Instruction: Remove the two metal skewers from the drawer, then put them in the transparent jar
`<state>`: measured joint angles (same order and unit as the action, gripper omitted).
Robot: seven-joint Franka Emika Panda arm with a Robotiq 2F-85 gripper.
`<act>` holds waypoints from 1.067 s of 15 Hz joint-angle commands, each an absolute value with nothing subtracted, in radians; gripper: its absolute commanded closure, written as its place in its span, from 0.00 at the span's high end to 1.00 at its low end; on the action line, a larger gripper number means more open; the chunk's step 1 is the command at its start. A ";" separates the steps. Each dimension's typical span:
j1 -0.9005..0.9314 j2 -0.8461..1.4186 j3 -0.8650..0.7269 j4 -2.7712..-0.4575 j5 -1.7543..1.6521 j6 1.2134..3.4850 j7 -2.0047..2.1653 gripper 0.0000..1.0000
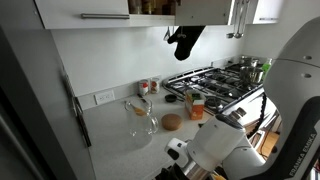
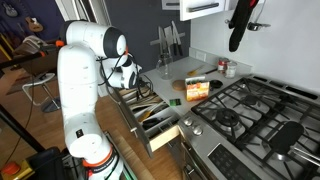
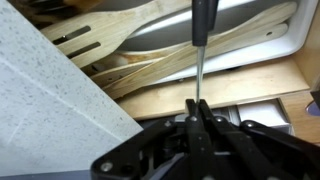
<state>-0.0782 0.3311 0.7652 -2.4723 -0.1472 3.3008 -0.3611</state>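
In the wrist view my gripper (image 3: 197, 104) is shut on a thin metal skewer (image 3: 198, 72). The skewer runs straight away from the fingertips to a dark end over the open white drawer (image 3: 283, 46). The drawer holds wooden spatulas and spoons (image 3: 130, 45). I cannot make out a second skewer. In an exterior view the drawer (image 2: 160, 126) stands pulled out below the counter, with my gripper (image 2: 129, 80) above its back end. The transparent jar (image 1: 141, 119) stands on the counter near the wall in an exterior view, away from the arm.
A speckled grey counter edge (image 3: 50, 100) lies beside the drawer. A gas stove (image 1: 215, 82) sits next to the counter, with an orange carton (image 1: 196, 103) and a round wooden disc (image 1: 172, 122) near it. A black oven mitt (image 1: 183, 42) hangs above.
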 commanded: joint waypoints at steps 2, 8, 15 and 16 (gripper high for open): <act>-0.126 0.309 0.798 -2.505 -0.147 3.342 -0.360 0.05; -0.163 0.240 0.812 -2.543 -0.147 3.365 -0.349 0.01; -0.356 0.169 0.970 -2.546 -0.196 3.470 -0.270 0.01; -0.392 0.160 1.001 -2.541 -0.208 3.481 -0.253 0.01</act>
